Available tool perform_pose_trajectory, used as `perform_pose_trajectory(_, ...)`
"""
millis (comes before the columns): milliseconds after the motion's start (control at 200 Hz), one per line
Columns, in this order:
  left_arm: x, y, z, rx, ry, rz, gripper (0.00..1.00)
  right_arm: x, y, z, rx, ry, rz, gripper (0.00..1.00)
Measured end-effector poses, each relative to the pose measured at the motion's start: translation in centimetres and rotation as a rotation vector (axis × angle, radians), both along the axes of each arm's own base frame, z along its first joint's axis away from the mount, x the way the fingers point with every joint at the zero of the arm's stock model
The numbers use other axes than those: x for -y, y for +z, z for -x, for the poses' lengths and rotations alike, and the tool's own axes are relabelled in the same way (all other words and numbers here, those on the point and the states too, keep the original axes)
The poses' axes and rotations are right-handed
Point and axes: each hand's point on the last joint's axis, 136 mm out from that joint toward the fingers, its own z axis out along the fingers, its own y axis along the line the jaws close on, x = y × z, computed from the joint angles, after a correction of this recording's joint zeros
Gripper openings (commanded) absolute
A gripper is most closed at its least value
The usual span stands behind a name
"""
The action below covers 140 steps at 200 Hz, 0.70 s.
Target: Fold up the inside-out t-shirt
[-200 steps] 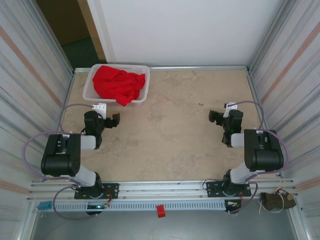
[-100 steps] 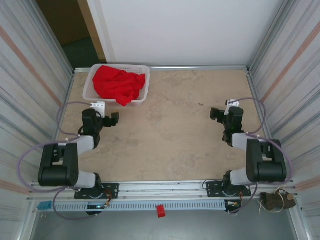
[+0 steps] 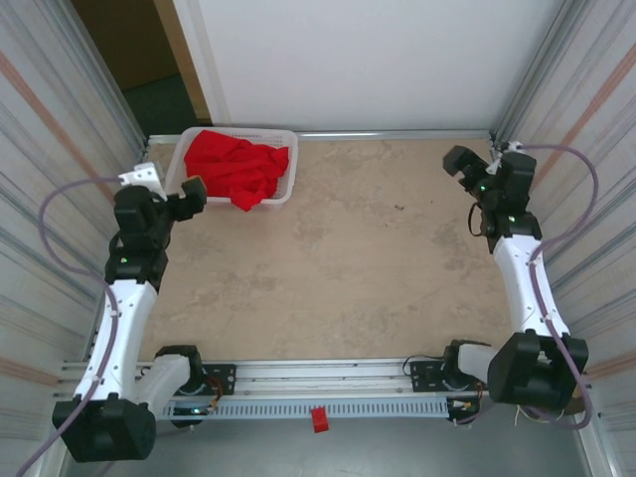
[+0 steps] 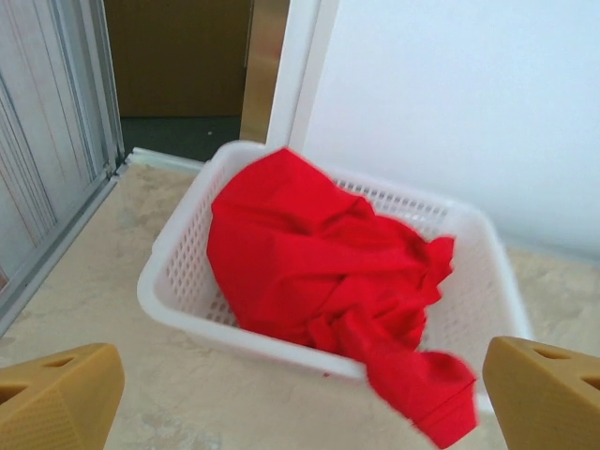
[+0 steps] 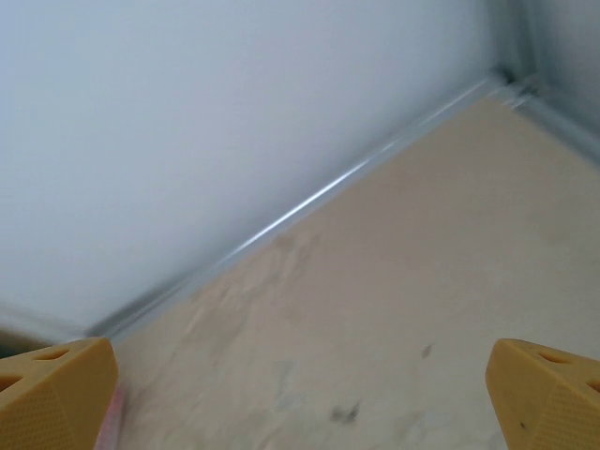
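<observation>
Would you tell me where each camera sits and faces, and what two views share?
Top external: above and behind the bases, looking down on the table; both arms, left gripper, right gripper.
Left wrist: on the left arm, facing the t-shirt in the basket; own fingertips.
Right wrist: on the right arm, facing the wall and table; own fingertips.
Shared by top and left wrist: t-shirt, basket.

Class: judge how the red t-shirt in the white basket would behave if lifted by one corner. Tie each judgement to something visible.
Probably floppy: the red t-shirt lies crumpled in soft folds. It may catch coming out, since a part hangs over the rim of the white mesh basket. Likely light for its bulk, being thin cloth.
</observation>
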Motion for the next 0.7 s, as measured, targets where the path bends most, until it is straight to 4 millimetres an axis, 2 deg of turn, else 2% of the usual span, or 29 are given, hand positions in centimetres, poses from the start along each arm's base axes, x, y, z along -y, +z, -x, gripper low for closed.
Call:
perform_pose_trajectory(145,0.9,0.6,-0.9,-0.077,-0.035,0.06,0.99,-7.9,0.1,0.3,-0.057,0.225,-0.021,0.99)
perform_pose_trajectory(215,1.1,0.1,-2.4,-0.131,-0.05,0.066,0.99,-10.7,-0.9,0.2,-0.104,0.297,-0.032,0.96)
perform_pose_trajectory(311,1.1,-1.3,-5.0,-0.213,-0.048,0.063,0.99,-14.0,-3.4,-0.5,-0.188,0.368,-0.056,0.89)
perform_pose_trajectory(411,0.8,-3.8,-8.1,-0.299,-0.043,0.054,0.99,-17.2,-6.8,-1.4,-0.291,0.424,-0.071,0.82)
perform_pose_trajectory(501,0.2,-6.9,-10.8,-0.392,-0.024,0.041,0.99,-20.0,-9.4,-2.1,-0.367,0.472,-0.08,0.79)
perform_pose_trajectory(601,-0.6,-10.0,-13.6,-0.479,-0.001,0.028,0.99,-22.7,-11.2,-2.7,-0.417,0.519,-0.084,0.78)
perform_pose_trajectory(701,-1.1,-12.2,-16.1,-0.534,0.006,0.021,0.99,-24.9,-11.8,-3.5,-0.435,0.546,-0.088,0.78)
